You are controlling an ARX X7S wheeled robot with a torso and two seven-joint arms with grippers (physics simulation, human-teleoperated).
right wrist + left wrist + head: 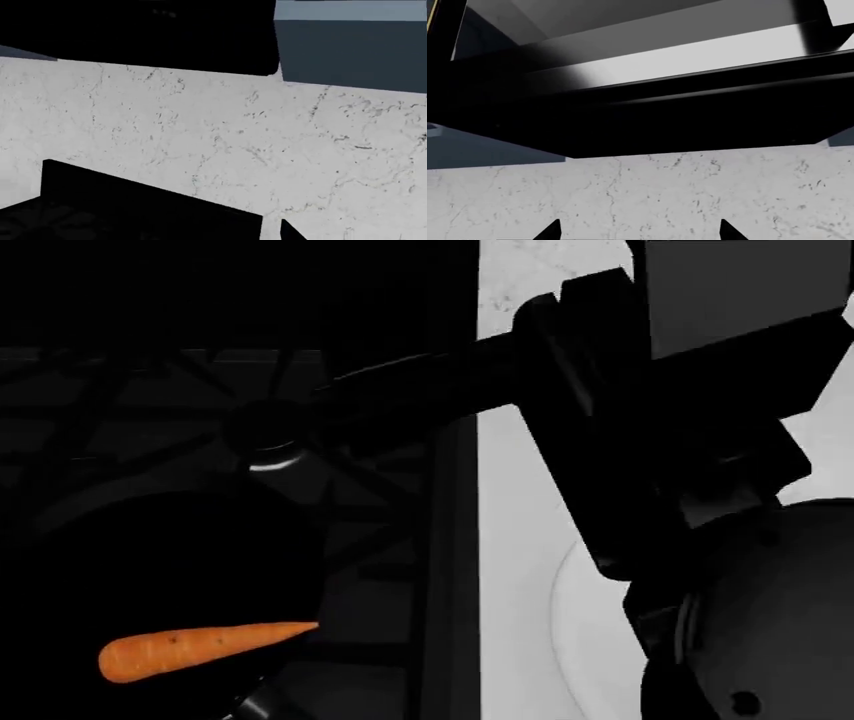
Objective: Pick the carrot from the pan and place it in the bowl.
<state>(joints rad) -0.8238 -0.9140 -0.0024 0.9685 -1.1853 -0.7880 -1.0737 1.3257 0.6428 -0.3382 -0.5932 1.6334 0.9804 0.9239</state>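
Much of the scene sinks into black. In the head view the pan is barely separable from the stove grates around it; only a faint curve of rim and a small bright glint of metal near its handle give it away. The right arm crosses that view as a dark, blocky mass and covers most of the bowl, of which only a glossy white arc shows on the pale counter, cut off at the lower edge.

The carrot is the one clear thing: bright orange, smooth with a few tiny dark specks, blunt and rounded at one end and tapering to a point at the other. It lies flat in the pan, well apart from the bowl, with nothing touching it.

The marble counter is white with fine grey veins, matte and flat. In the left wrist view a broad black band with a pale glossy strip hangs above it; I cannot tell what it is.

Of the left gripper only two dark fingertips poke into the frame, set wide apart with bare marble between them. Of the right gripper a single dark tip shows at the frame's edge, so I cannot tell how its jaws stand.
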